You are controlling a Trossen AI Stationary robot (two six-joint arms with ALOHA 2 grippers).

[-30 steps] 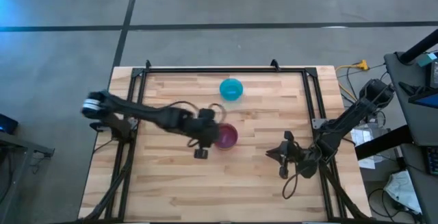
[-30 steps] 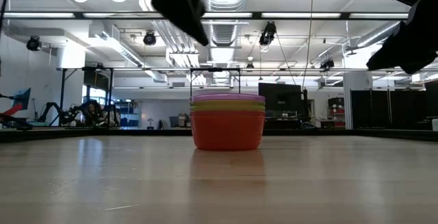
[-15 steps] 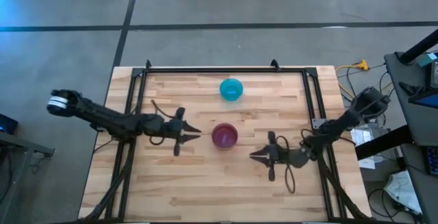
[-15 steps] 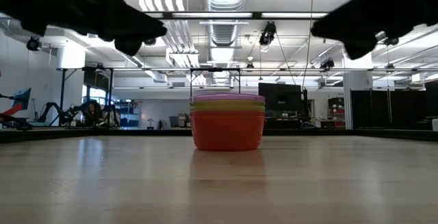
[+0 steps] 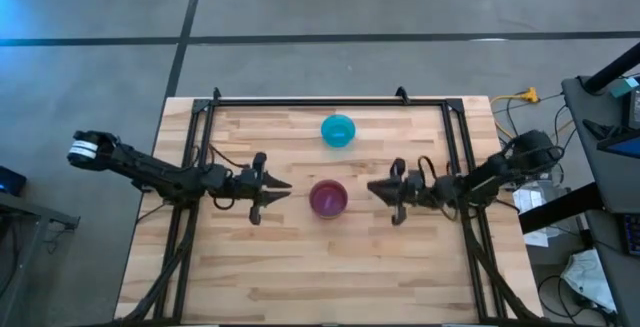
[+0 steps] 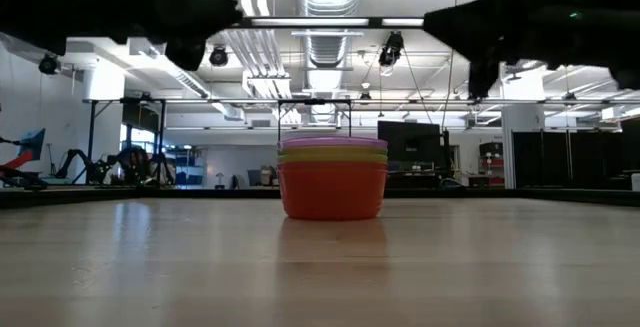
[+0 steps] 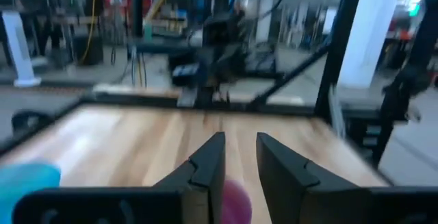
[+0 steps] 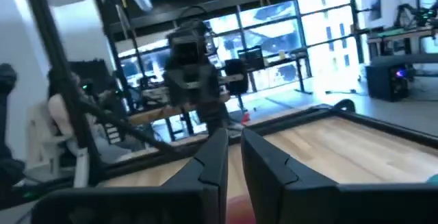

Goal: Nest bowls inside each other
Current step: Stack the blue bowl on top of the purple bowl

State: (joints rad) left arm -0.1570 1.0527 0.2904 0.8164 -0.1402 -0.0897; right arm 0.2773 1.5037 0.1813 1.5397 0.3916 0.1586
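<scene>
A stack of nested bowls (image 5: 328, 198) stands on its base at the table's middle. From above its top bowl is pink-magenta. In the low view the stack (image 6: 333, 179) shows an orange bowl at the bottom with yellow, green and purple rims above it. A blue bowl (image 5: 338, 130) stands alone farther back and also shows in the left wrist view (image 7: 27, 179). My left gripper (image 5: 288, 189) hangs level just left of the stack, narrowly open and empty (image 7: 239, 147). My right gripper (image 5: 372, 188) hangs level just right of the stack, narrowly open and empty (image 8: 234, 142).
A black metal frame (image 5: 330, 100) runs along the table's far edge and down both sides. Bare wood (image 5: 320, 267) lies between the stack and the near edge. A person (image 8: 61, 114) sits in the room beyond the table.
My left gripper has drawn back from above the stack toward the table's left edge and tipped to level. My right gripper has moved toward the stack and toward the far edge, ending level beside it. The bowls have stayed in place.
</scene>
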